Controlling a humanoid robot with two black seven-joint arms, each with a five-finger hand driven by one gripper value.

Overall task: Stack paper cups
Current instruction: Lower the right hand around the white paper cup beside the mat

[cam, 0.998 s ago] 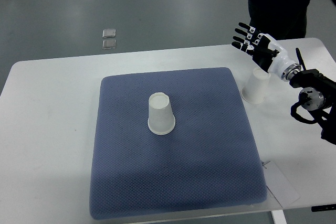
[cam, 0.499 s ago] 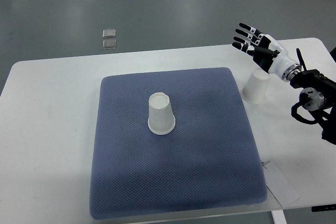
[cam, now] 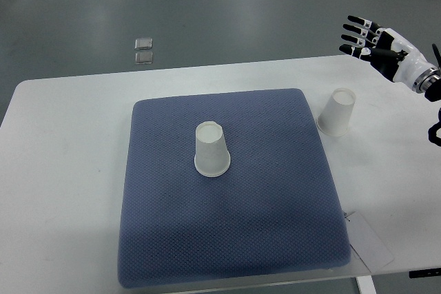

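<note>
From the top view, the right robot hand is in the upper right of the frame, fingers spread wide, holding nothing. One paper cup sits upside down in the middle on a blue mat. Another cup stands upside down on the white table, just right of the mat.

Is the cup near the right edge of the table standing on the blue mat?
No, that cup stands on the bare white table, just beside the mat.
</note>
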